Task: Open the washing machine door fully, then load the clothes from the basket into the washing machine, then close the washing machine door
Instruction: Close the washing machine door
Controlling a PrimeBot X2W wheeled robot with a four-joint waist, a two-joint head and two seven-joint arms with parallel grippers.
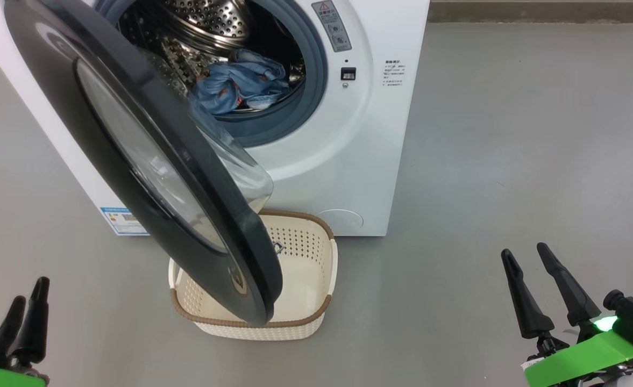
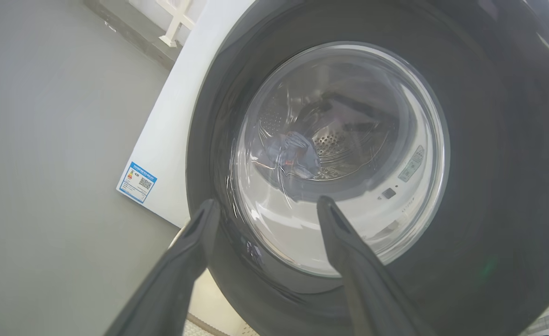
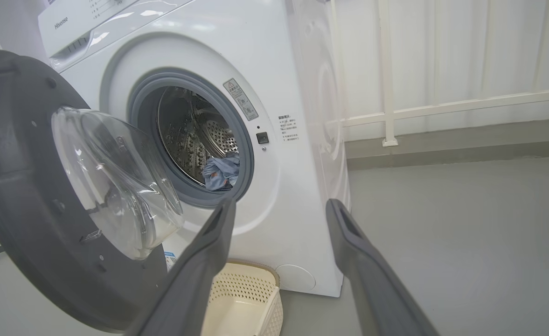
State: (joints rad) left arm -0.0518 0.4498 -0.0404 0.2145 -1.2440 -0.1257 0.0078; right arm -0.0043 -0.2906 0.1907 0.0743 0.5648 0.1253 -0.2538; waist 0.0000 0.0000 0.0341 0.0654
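Clothes [image 1: 241,86] are being seen inside the washing machine [image 1: 359,161], basket [image 1: 305,252] seemingly empty; closing the door [image 1: 144,156] is being called for, left gripper [image 2: 267,205] and right gripper [image 1: 524,250] being held open, empty.

Floor [image 1: 510,134]: plain grey, smooth, matte; one faint mark right of centre. Kerb [image 3: 442,144]: low grey step along far edge of floor, darker band at its foot. Wall [image 3: 489,46]: white, vertical ribs, rises behind kerb. Rail [image 3: 465,105]: white bar across wall, slanted in right wrist view. Post [image 3: 386,70]: white, upright, crosses rail, foot resting on kerb.
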